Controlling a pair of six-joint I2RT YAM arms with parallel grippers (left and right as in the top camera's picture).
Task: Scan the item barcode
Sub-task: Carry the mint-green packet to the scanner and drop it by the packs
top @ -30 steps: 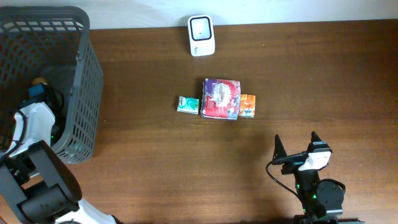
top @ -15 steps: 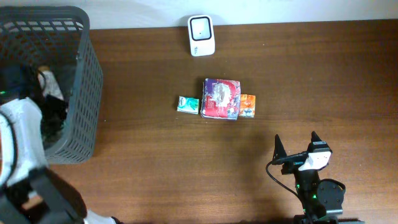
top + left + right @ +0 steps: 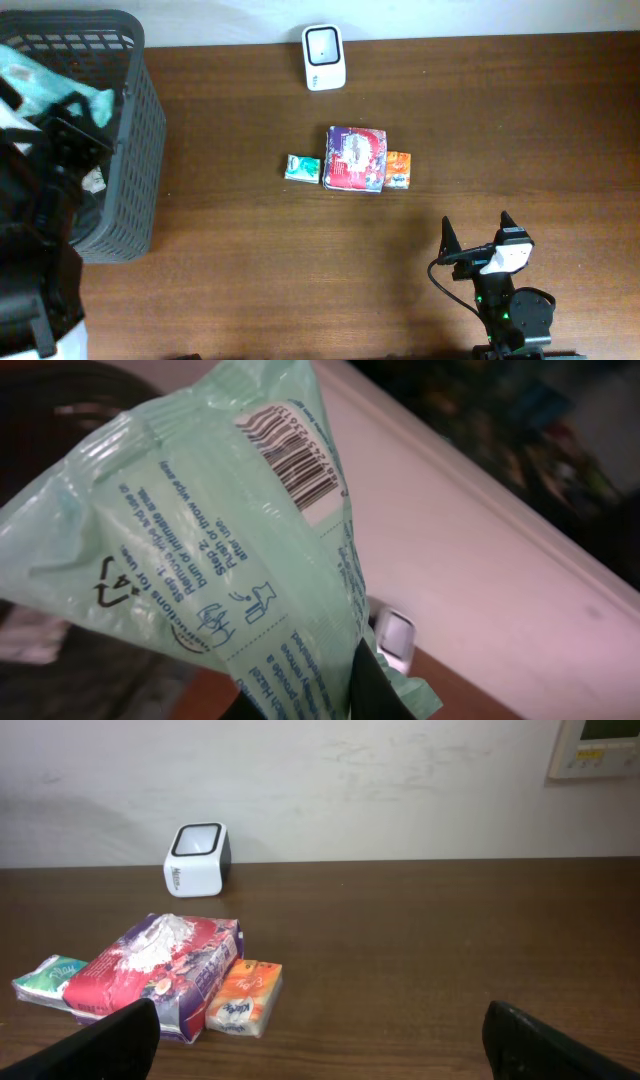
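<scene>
Left gripper (image 3: pixel 72 120) pinches just the edge of the green wipes pack (image 3: pixel 200 540) above the basket (image 3: pixel 140 150), right gripper (image 3: pixel 476 228) idle and open, so the floppy pack may slip or fold, hiding its barcode (image 3: pixel 295 455) from the scanner (image 3: pixel 324 57).

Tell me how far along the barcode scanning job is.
Three packs lie in a row mid-table; whether scanned, I can't tell. In hand: the left gripper holds a green packet over the basket, barcode showing. Left: present it to the white scanner. The right gripper sits open.
</scene>
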